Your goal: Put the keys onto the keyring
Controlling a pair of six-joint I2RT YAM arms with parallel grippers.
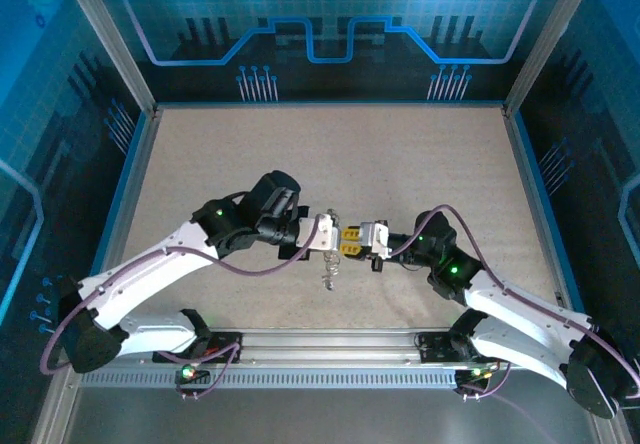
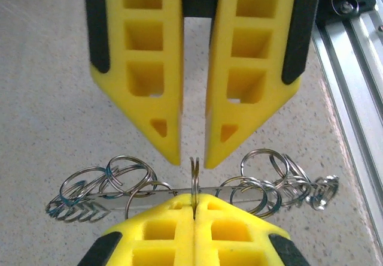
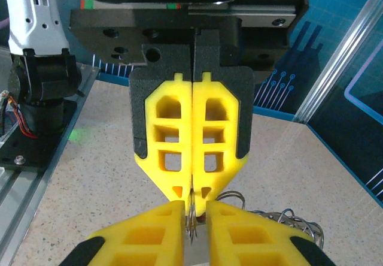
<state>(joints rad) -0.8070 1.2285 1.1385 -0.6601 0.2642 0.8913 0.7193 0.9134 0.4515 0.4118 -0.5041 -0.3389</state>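
Jaws of the left gripper [image 2: 194,201], made of yellow plastic, are pressed flat together on one thin silvery wire loop [image 2: 194,173], gripped edge-on and upright. Facing it tip to tip, the right gripper [image 2: 192,156] stands narrowly parted. The top of the loop reaches just into its gap, and whether it touches either finger cannot be told. The loop belongs to the floppy silvery-grey keyring [image 2: 278,185], a string of interlinked wire rings fanning out to both sides of the pinch. Small metal bits [image 2: 320,194] at one end are too small to identify, and whether the string rests on the surface below cannot be told. From above, both grippers meet over the near middle of the speckled beige worktop [image 1: 300,154], with the keyring trailing toward the aluminium rail [image 2: 353,98] at the near edge.
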